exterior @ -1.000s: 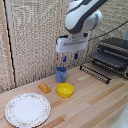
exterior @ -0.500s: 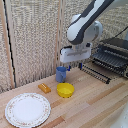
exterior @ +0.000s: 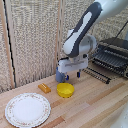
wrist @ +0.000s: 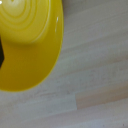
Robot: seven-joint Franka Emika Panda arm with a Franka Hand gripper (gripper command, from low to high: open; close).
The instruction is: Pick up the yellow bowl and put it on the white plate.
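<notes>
1. Near the exterior view's centre, the yellow vessel (exterior: 65,90) sits on the wooden table (exterior: 100,107). The white plating (exterior: 27,109) lies at lower left, well apart from it.
2. Just above the vessel hangs the fastener (exterior: 71,74); its fingers are spread wide.
3. An orange-brown block (exterior: 44,88) lies left of the vessel, and a blue cup (exterior: 61,76) stands behind it, partly hidden.
4. Filling the wrist view's upper left, the yellow vessel (wrist: 27,45) rests on pale wood.
</notes>
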